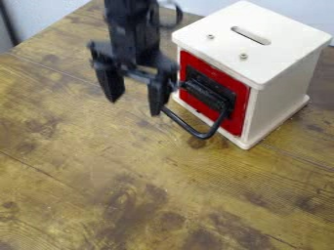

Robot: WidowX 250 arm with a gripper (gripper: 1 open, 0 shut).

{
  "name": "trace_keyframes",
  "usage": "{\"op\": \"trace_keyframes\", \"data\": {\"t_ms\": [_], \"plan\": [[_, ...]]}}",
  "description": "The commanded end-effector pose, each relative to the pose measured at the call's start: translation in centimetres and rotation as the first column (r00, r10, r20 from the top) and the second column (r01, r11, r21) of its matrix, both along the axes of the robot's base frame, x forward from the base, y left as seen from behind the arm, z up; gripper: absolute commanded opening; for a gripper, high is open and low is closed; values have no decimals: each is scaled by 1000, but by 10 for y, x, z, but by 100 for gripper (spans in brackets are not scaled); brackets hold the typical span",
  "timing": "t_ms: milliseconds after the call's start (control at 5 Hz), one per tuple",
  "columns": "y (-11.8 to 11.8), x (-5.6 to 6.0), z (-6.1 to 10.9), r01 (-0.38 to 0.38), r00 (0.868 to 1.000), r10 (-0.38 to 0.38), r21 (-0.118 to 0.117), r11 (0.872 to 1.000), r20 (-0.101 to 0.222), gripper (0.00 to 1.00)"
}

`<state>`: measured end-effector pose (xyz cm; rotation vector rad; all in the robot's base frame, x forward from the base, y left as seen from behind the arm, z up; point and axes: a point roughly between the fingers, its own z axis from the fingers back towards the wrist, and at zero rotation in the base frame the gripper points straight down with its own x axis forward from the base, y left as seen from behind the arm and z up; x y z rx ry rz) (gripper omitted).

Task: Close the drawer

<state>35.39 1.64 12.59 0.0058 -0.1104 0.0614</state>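
Note:
The red drawer [200, 71] with its black front plate [213, 96] sits in the left face of the cream-white housing [261, 54]. Its front lies about level with that face. Its black loop handle [190, 122] sticks out low over the table. My gripper [132, 91] hangs pointing down, up and to the left of the handle and apart from it. It is open, with nothing between its two black fingers [111, 85].
The worn wooden table [104, 186] stretches to the left and front of the housing. The housing has a slot on its top. A dark edge shows at the far left of the view.

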Motion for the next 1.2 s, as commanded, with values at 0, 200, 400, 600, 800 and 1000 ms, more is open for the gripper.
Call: {"op": "trace_keyframes", "data": {"t_ms": [0, 200, 400, 600, 800, 1000], "plan": [[17, 0, 45, -31, 997, 31, 0, 1000, 72, 100], [20, -12, 62, -53, 994, 53, 0, 999, 92, 100], [19, -14, 67, -66, 996, 66, 2, 998, 61, 100], [23, -16, 62, -80, 995, 80, 3, 997, 66, 100], [18, -20, 49, -78, 995, 78, 3, 997, 55, 100], [13, -18, 35, -73, 996, 73, 0, 997, 60, 100]]}}
